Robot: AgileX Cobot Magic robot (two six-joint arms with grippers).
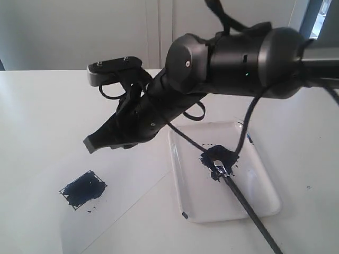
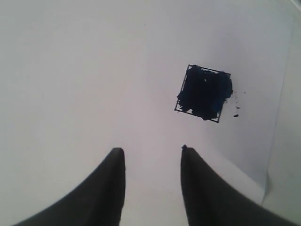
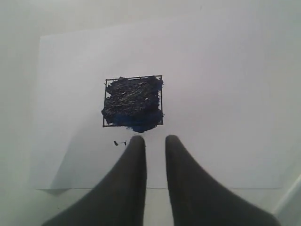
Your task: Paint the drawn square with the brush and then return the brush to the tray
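The drawn square [image 1: 83, 189] [image 2: 204, 92] [image 3: 133, 102] is filled with dark navy paint, smeared a little over its black outline. The brush [image 1: 241, 198] lies in the white tray [image 1: 183, 174], bristles on the navy blotch [image 1: 216, 159] and black handle sticking out over the near rim. My right gripper [image 1: 91, 144] [image 3: 154, 139] hangs above the paper, between square and tray. It is open by a narrow gap and holds nothing. My left gripper [image 2: 151, 149] is open wide and empty, looking down on the paper; it does not show in the exterior view.
A flat white paper sheet [image 1: 124, 177] [image 3: 225, 70] carries the square and lies against the tray's left side. Small navy specks [image 3: 116, 142] dot the paper beside the square. The right arm's bulky black body [image 1: 233, 53] and cables [image 1: 246, 132] hang over the tray.
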